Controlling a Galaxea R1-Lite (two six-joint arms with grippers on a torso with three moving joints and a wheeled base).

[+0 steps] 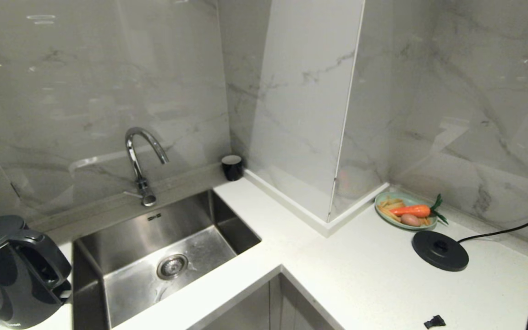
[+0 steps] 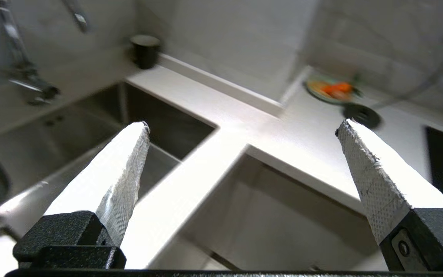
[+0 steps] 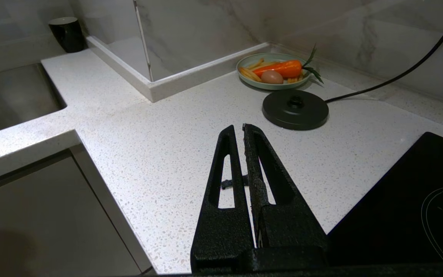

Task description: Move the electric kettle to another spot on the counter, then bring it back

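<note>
We see the electric kettle (image 1: 12, 270) in glossy black plastic with a duller, matt lid. The counter (image 1: 360, 270) looks like white, finely speckled stone, smooth. The sink (image 1: 163, 256) is brushed steel, the tap (image 1: 142, 160) polished chrome. The walls (image 1: 300, 91) are glossy marble-look tile. The left gripper (image 2: 242, 127) fingers (image 2: 123, 173) carry white, cross-hatched rough pads.

Glossy grey-white marble-veined wall panels (image 1: 85, 91) behind, with a boxed-out pillar of the same marbled stone (image 1: 305, 114) jutting forward on a white plinth. Below, a rectangular stainless-steel sink (image 1: 154, 261) with a curved chrome tap (image 1: 142, 158) at its back, and flat pale grey cabinet doors (image 3: 40, 215) under the worktop's edge. Soft reflections of light across the shiny panels.
</note>
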